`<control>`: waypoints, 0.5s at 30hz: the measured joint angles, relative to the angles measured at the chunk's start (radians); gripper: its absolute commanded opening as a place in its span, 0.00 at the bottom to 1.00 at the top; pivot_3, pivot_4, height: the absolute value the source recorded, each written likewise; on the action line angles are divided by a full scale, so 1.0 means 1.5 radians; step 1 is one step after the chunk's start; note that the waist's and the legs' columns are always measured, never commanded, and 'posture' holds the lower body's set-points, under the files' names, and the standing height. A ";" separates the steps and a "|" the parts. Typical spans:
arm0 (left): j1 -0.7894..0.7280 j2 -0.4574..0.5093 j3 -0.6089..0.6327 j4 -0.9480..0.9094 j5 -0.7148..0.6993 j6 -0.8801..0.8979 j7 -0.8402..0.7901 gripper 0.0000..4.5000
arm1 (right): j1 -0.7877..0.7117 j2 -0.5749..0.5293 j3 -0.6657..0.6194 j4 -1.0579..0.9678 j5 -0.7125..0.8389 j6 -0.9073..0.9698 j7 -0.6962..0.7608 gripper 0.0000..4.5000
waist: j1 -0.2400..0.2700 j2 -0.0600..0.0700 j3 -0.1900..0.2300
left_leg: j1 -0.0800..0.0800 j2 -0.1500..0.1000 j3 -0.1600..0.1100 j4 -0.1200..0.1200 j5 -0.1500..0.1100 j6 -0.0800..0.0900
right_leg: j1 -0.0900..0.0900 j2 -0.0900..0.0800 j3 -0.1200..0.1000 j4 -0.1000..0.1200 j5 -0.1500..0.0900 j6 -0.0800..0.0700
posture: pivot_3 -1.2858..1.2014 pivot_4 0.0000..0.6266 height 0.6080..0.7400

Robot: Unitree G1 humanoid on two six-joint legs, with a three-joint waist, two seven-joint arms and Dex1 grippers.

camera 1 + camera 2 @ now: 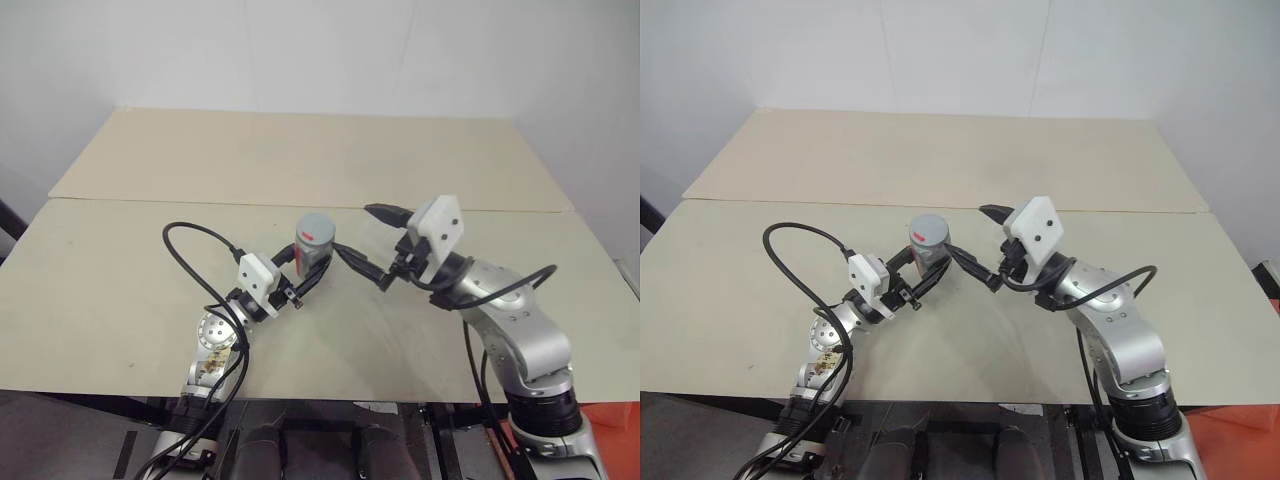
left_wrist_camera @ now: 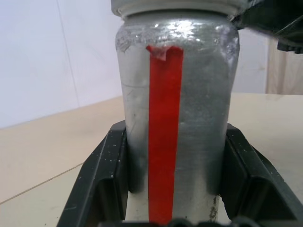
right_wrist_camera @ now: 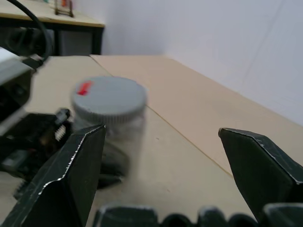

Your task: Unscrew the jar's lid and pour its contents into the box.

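Unscrewing is in hand: the left gripper [image 1: 312, 268] pinches the jar [image 1: 311, 252] upright above the surface [image 1: 120, 270], lid [image 3: 110, 100] on; the right gripper [image 1: 378, 246], spread, at its 3 o'clock, must close around the lid and twist

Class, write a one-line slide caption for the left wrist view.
Left gripper fingers clamp the upright silvery jar with its red tape stripe.

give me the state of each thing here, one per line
jar: upright, held off the table by the left gripper
lid: still on the jar
left gripper: shut on the jar
right gripper: open, beside the jar, holding nothing
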 measured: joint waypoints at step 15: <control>-0.006 -0.003 -0.002 0.000 0.000 -0.002 -0.002 0.47 | -0.017 -0.002 0.009 -0.034 0.072 0.053 0.030 0.99 | -0.002 0.000 0.000 | 0.000 0.000 0.000 0.000 0.000 0.000 | 0.000 0.000 0.000 0.000 0.000 0.000 | 0.52 0.24 1.00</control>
